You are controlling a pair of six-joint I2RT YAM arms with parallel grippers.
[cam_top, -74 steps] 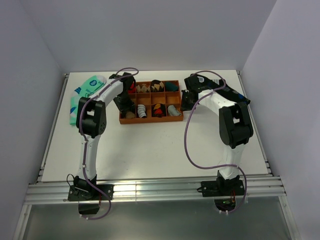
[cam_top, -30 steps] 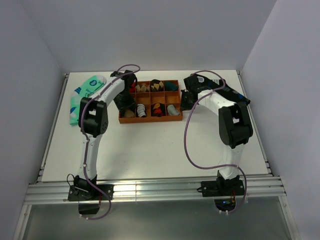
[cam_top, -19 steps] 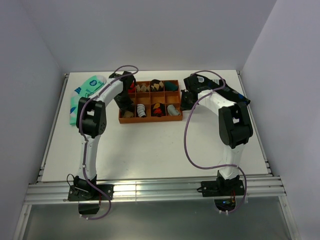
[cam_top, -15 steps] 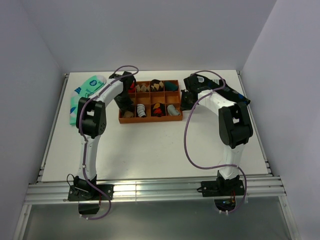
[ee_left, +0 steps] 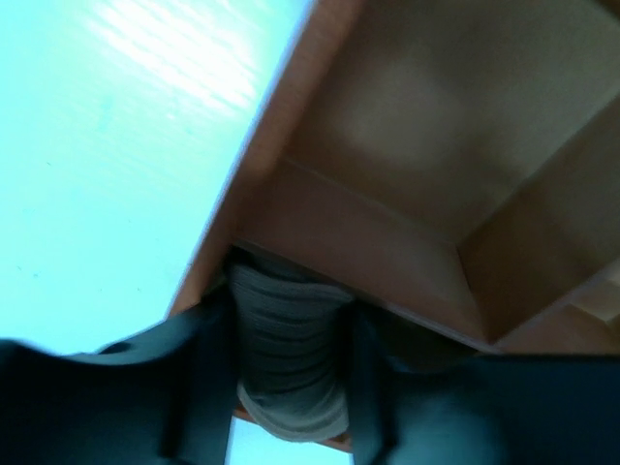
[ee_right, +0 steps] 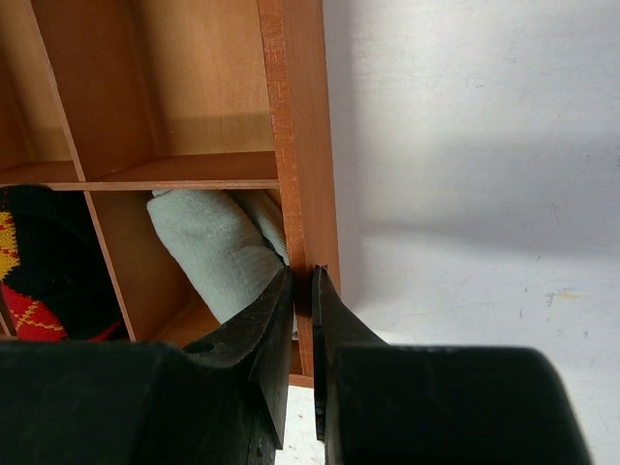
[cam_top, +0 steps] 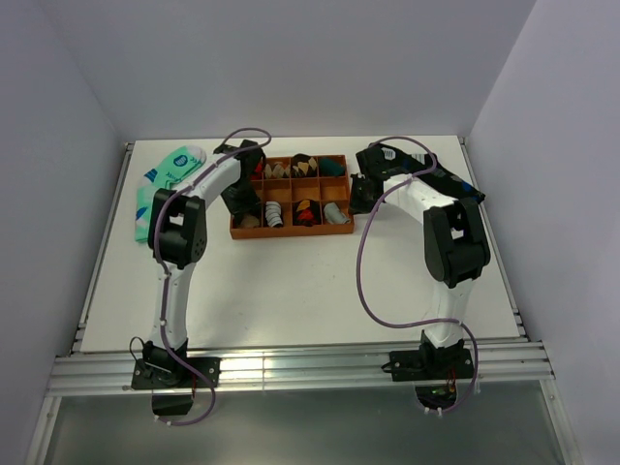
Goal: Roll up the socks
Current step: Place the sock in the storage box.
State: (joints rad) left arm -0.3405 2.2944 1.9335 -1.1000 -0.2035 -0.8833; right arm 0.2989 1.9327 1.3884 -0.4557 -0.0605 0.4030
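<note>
Tan knit shows from above in the near-left corner compartment of the wooden tray (cam_top: 291, 233). These are the socks (cam_top: 250, 222), already bundled, lying under the left gripper (cam_top: 242, 201). Against the earlier overhead pictures that arm has barely shifted, only nudging at the wrist above the same compartment. The right gripper (cam_top: 356, 197) has not budged from the tray's right edge. By the far-left corner of the tabletop (cam_top: 291, 291) lie mint-green socks (cam_top: 165, 176), untouched. The change is small, a settling rather than a carry. I judge the rolling done and the roll being seated in its compartment.

Left wrist view: the socks (ee_left: 289, 358), a ribbed roll, fill the gap between the dark fingers (ee_left: 199, 378) and touch both, just inside the tray's left wall. Whether the fingers squeeze the roll or merely bracket it, I cannot tell.

Right wrist view: the fingers (ee_right: 254, 334) are clamped on the tray's right wall, one inside next to a pale grey sock (ee_right: 218, 247) and one outside. That grip steadies the tray. Letting go of the roll cleanly looks like the step left.
</note>
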